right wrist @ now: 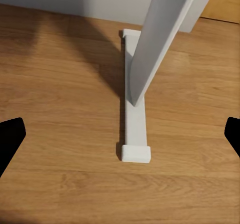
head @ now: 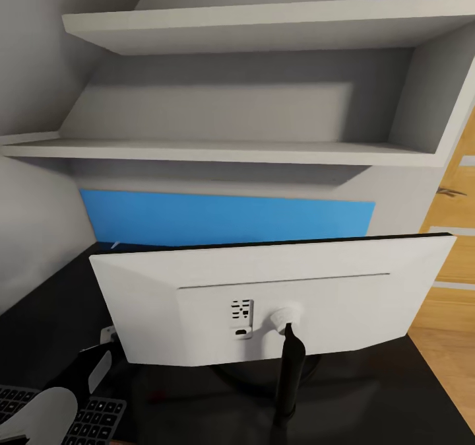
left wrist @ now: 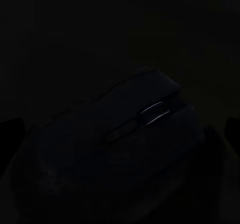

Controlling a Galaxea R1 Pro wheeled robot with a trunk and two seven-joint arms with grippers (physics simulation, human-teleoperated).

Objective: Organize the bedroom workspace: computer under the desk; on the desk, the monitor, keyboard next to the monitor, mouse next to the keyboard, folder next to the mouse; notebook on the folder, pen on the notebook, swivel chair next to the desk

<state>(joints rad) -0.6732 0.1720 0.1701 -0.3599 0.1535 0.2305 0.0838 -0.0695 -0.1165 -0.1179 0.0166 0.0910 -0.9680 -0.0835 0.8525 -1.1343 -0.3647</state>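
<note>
Black gloss runs under everything in my head view: the desk (head: 39, 300) spreads from the left edge toward five o'clock. At eight o'clock the keyboard (head: 99, 418) lies flat on it, and my left arm crosses over its keys. My left pincer (left wrist: 120, 129) sits in near darkness in its wrist view; between the faint finger shapes I make out the mouse (left wrist: 145, 119), rounded, with a pale glint at its wheel. Whether my fingers grip it I cannot tell.

Below centre stands the monitor (head: 264, 293), white back toward me, its black stalk dropping to six o'clock onto a round foot on the desk. Behind it, at twelve o'clock, a blue wall panel (head: 224, 217) runs beneath two grey shelves (head: 218, 151). At three o'clock there is light wood.

My right pincer (right wrist: 120, 134) hangs wide open over a wooden floor (right wrist: 55, 114), fingertips far apart, a white desk leg (right wrist: 150, 49) with its long flat foot between them.
</note>
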